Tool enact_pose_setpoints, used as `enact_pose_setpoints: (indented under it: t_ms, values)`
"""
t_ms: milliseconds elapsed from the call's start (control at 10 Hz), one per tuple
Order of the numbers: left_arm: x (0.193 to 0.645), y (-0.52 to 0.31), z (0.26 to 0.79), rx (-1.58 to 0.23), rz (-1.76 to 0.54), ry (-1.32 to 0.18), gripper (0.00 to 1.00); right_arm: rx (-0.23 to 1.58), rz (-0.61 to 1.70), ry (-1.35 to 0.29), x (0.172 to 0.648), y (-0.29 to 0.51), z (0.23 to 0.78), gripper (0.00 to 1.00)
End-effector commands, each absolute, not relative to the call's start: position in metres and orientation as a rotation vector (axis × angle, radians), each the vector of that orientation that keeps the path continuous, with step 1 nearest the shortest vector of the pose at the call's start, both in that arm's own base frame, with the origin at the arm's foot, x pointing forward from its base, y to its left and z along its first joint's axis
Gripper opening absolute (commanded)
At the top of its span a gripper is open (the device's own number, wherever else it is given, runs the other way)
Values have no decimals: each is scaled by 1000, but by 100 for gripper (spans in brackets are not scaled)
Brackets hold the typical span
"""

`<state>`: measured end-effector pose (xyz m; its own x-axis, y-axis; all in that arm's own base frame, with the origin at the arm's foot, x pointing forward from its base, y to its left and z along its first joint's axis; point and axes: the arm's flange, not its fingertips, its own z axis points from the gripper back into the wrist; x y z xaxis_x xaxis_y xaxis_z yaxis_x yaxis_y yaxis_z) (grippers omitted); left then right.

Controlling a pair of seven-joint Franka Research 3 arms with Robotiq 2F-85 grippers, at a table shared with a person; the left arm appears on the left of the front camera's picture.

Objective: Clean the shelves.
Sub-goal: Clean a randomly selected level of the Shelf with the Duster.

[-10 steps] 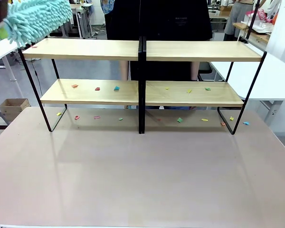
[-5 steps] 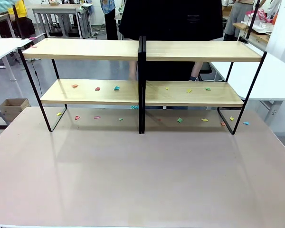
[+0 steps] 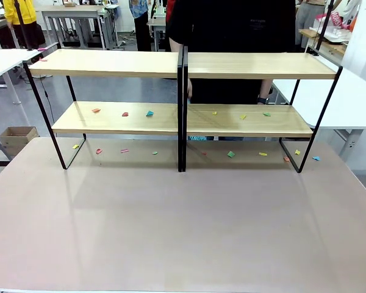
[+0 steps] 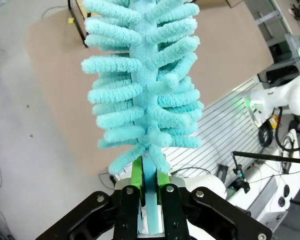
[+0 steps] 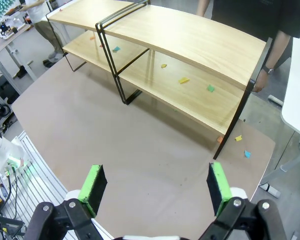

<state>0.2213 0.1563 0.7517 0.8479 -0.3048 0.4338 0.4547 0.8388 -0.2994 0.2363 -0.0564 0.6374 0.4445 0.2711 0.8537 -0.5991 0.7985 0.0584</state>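
Nearest the robot, the left gripper is clamped tight on the flat handle of a turquoise chenille duster. Its fluffy head points straight out from the wrist, towards one end of the shelves. The right gripper hangs on the robot's side of the shelves with its green pads spread wide and nothing between them. The shelves stand across the far part of the beige tabletop. Their upper boards look bare, while the lower boards carry small coloured paper scraps, with more scraps lying on the tabletop under them. A person stands close behind the shelves. The step in hand seems to be bringing the duster to the shelves. It would go best if the head enters level with a lower board from an open end and stays flat between the tiers. It should sweep one way, so the scraps gather rather than scatter, and each unit should be cleaned separately so the head does not catch the black centre posts. The stroke should stay on the robot's side, clear of the person.
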Motion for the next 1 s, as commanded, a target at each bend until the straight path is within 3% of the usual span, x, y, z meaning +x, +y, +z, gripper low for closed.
enact_pose_setpoints:
  t_ms: [0,500,900]
  values:
    - [223,151,749,-435,-426,-396,12,379,568,-977,237,-57,636,100]
    - [226,144,749,-438,-413,-390,12,379,568,-977,237,-57,636,100]
    - [276,74,743,-347,-435,-296,12,379,568,-977,237,-57,636,100]
